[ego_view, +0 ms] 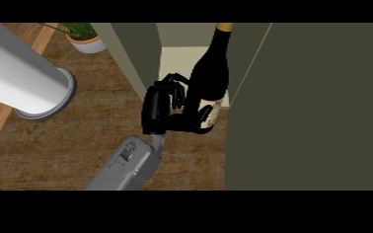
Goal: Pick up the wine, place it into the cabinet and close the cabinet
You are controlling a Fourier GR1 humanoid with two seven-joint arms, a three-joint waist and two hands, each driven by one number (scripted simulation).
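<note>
The wine bottle [209,74] is dark, with a gold cap at its top and a pale label low on its body. It stands about upright in the mouth of the open cabinet [134,54], in front of the cream inner floor [177,59]. My left hand [154,109] is shut on the bottle's lower part from the left, fingers curled round the far side and thumb across the label. Whether the bottle's base rests on the cabinet floor is hidden. The cabinet door [299,103] stands open at the right. My right hand does not show.
A tall grey cylinder [33,79] stands on the wooden counter [80,138] at the left. A small potted plant [86,40] sits at the back left. The open door fills the right side of the view.
</note>
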